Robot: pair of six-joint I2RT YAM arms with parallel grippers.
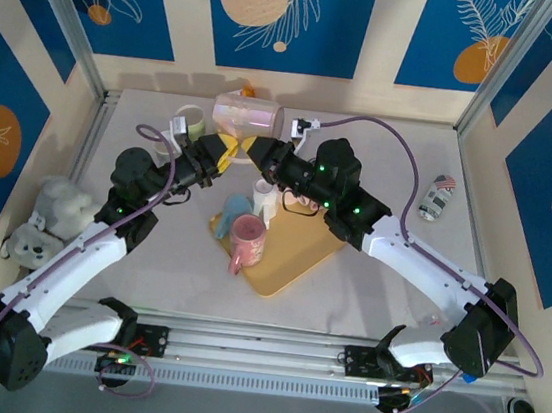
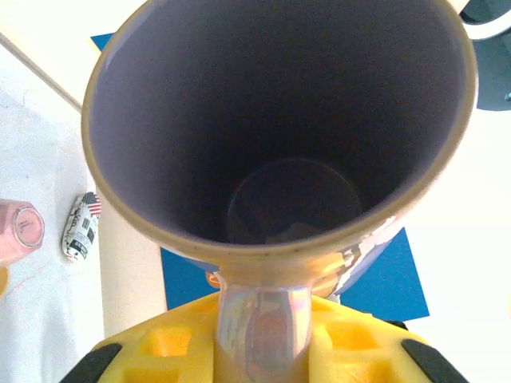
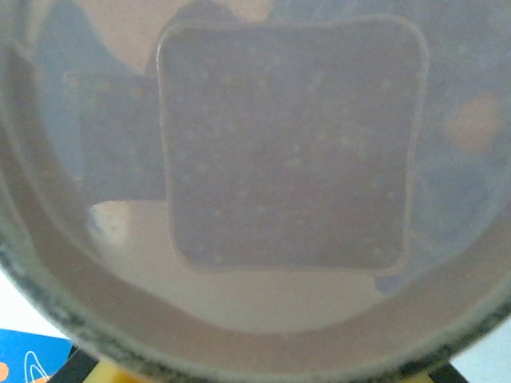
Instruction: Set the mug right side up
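The left gripper's [image 1: 226, 150] yellow fingers [image 2: 172, 343] stand narrow, pressed on either side of the handle [image 2: 259, 319] of the iridescent mug [image 1: 249, 116] — a grip on the one part that gives leverage for rotation. The right gripper [image 1: 262, 150] meets the mug from the opposite end. Its camera looks straight at the base [image 3: 287, 144], and its fingers are drawn in close, apparently pinching the handle too. Between them the mug lies on its side, lifted off the table [image 1: 375, 299] near the back, mouth towards the left arm — likely a mid-air handover, so the handle grip can swing it upright. Nearer, a pink mug [image 1: 247, 238] lies on the yellow tray [image 1: 284, 268].
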